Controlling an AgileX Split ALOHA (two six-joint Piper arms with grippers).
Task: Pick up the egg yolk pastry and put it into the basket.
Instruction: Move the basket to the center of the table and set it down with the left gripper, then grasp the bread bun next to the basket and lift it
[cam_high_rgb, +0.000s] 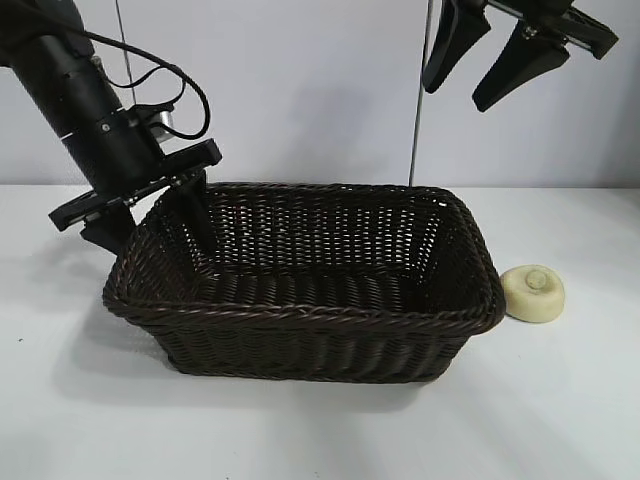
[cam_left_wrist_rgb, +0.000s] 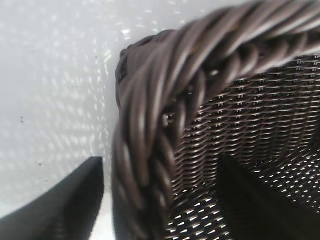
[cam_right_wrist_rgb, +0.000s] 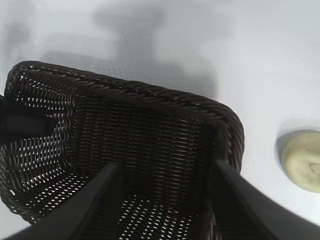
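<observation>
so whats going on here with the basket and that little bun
Two robot arms are set at a white table with a dark wicker basket. The left gripper is down at the basket's left rim, one finger inside the wall and one outside, jaws apart around the braid rather than clamped. The right gripper hangs open high above the basket's right end. The pastry sits untouched on the table just right of the basket, so nothing is in the basket yet.

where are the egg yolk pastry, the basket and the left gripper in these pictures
egg yolk pastry (cam_high_rgb: 533, 292), exterior view, on its domed top
basket (cam_high_rgb: 300, 313), exterior view, on the near braided rim
left gripper (cam_high_rgb: 160, 220), exterior view, between its fingertips straddling the basket's left rim
</observation>
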